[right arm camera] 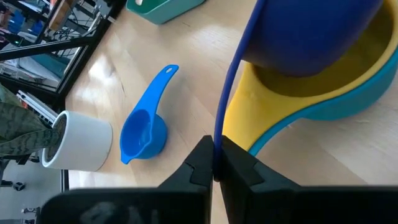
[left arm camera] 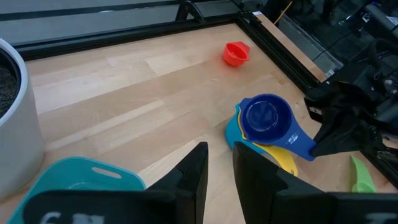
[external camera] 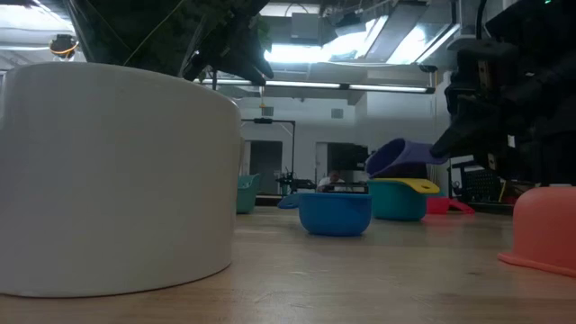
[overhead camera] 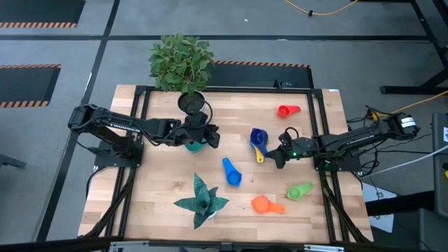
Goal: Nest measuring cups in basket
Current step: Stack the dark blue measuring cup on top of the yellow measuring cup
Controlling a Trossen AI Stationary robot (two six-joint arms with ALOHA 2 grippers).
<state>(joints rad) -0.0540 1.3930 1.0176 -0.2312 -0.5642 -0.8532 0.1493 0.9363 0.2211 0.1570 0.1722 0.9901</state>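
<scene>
The teal basket [overhead camera: 192,145] stands on the table left of centre. My left gripper [left arm camera: 221,168] hovers above it, open by a narrow gap, with nothing between its fingers. A yellow cup [right arm camera: 311,87] sits nested in a light blue cup [right arm camera: 348,109] at mid table. My right gripper [right arm camera: 217,163] is shut on a dark blue cup [left arm camera: 266,118], which is tilted over the yellow one. The red cup [overhead camera: 287,110], blue cup [overhead camera: 231,171], orange cup [overhead camera: 267,204] and green cup [overhead camera: 299,190] lie loose on the wood. My right gripper pinches the dark blue cup's thin handle [right arm camera: 219,134] between its two fingers, near the handle's free end. It comes from the table's right side, slanting down. The cup is tilted, handle raised, with its bowl [external camera: 400,155] low over the yellow cup's mouth. I cannot tell whether the two touch.
A leafy plant [overhead camera: 182,61] in a white pot [overhead camera: 192,103] stands at the far edge, just behind the basket. A teal succulent [overhead camera: 201,199] in a white pot [external camera: 117,175] stands near the front edge. Bare wood lies between the basket and the stacked cups.
</scene>
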